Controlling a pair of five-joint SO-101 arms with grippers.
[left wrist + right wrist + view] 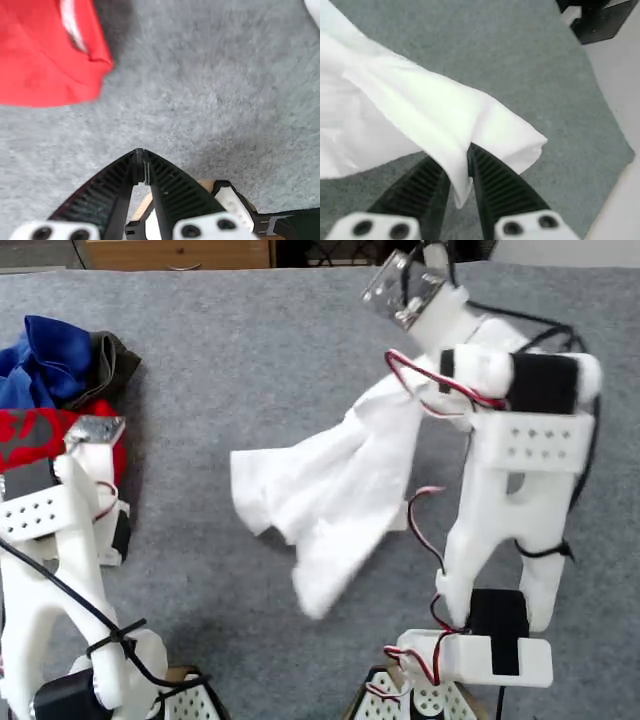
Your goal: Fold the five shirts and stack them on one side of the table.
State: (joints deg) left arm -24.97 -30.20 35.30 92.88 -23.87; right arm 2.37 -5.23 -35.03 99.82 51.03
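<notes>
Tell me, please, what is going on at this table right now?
The right claw is shut on an edge of a white shirt, holding it, unfolded, over the middle of the gray table. The left claw is shut and empty, over bare table beside a red shirt, which lies heaped with a blue shirt and a dark shirt at the table's edge.

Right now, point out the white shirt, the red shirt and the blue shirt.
white shirt (340, 485), high view, middle of the cloth
red shirt (45, 60), left wrist view, plain red middle
blue shirt (45, 365), high view, bunched top fold
</notes>
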